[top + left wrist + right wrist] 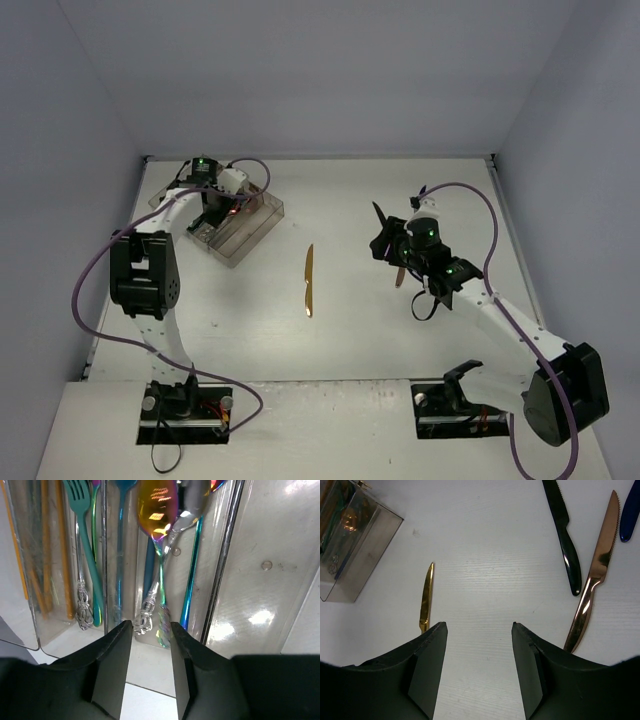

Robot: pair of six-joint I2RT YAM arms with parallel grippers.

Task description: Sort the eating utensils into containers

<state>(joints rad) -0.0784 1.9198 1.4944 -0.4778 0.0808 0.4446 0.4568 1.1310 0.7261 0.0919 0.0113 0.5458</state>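
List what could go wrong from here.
The left tool hangs open right over the spoon handles in the tray; closing could snag a sorted piece.
The gold knife lies flat on the table, so the right tool may slip off it.
The black knife and copper knife lie close together; grabbing one may knock the other.
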